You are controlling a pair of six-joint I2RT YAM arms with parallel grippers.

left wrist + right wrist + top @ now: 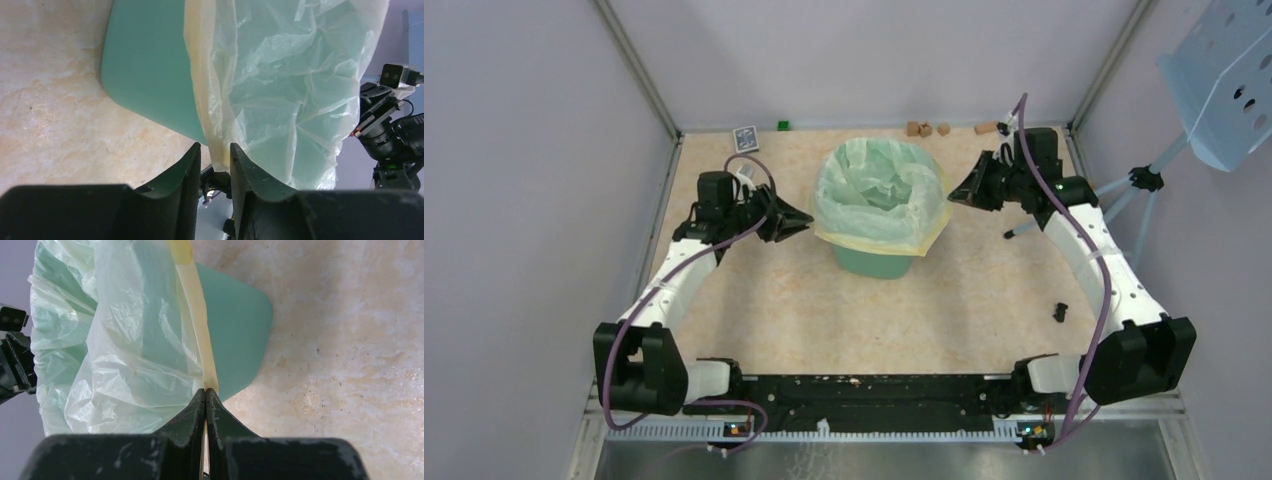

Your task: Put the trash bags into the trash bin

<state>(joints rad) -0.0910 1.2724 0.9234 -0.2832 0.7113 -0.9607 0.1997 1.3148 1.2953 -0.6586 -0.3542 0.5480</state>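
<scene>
The mint-green trash bin point(874, 262) stands mid-table. A pale-yellow translucent trash bag point(879, 195) is draped over its mouth, its yellower rim hanging down the outside. My left gripper point(802, 222) is at the bin's left side. In the left wrist view its jaws point(215, 147) stand a finger-width apart, with the bag's rim point(217, 150) hanging in the gap against the right finger, beside the bin wall point(150, 65). My right gripper point(954, 195) is at the bin's right side. There the jaws point(206, 390) are shut on the yellow rim band point(197, 325) of the bag point(125, 340).
Along the back edge lie a small patterned box point(745, 138), a green cube point(782, 125) and several brown blocks point(927, 129). A small black object point(1061, 311) lies near the right arm. A tripod point(1124, 190) and a blue perforated panel point(1229, 80) stand at the right.
</scene>
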